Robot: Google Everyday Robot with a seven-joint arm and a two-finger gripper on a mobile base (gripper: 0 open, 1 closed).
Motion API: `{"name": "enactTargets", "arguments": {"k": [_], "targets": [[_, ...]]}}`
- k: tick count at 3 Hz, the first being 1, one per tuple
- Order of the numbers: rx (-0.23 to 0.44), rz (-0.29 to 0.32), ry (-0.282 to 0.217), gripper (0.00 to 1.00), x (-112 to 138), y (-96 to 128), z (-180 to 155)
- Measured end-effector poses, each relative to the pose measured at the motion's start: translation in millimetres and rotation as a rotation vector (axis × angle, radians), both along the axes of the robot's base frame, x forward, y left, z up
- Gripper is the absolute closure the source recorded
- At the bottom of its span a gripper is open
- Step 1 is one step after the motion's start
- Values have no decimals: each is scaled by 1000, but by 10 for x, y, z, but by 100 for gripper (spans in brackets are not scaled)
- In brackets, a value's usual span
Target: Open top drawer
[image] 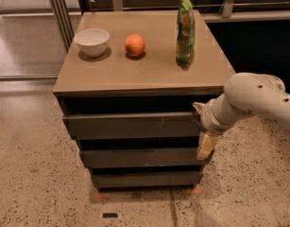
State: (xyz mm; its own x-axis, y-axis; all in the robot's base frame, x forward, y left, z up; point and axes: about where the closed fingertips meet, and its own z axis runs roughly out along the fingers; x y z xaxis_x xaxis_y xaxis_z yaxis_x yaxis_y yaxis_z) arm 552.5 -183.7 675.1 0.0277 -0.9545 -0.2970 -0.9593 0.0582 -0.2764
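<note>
The top drawer (130, 125) is the widest dark grey front, just under the tan cabinet top, with small pale scratches right of centre. Its front stands a little further out than the two narrower fronts below, and a dark gap shows above it. My gripper (201, 126) is at the drawer's right end, against the front's right edge, on the white arm (258, 100) that reaches in from the right.
On the cabinet top (149, 72) stand a white bowl (92, 41), an orange (134, 45) and an upright green bag (185, 28). The middle drawer (140, 157) and the bottom drawer (144, 178) lie below. Speckled floor (36, 183) surrounds the cabinet. A metal post (59, 13) stands at the back left.
</note>
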Motion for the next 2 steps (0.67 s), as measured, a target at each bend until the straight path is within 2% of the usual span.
{"name": "enactTargets", "arguments": {"k": [1,2], "targets": [[24,16,-20,0,203,3,-143],[66,30,12,0,502,48,-502]]}}
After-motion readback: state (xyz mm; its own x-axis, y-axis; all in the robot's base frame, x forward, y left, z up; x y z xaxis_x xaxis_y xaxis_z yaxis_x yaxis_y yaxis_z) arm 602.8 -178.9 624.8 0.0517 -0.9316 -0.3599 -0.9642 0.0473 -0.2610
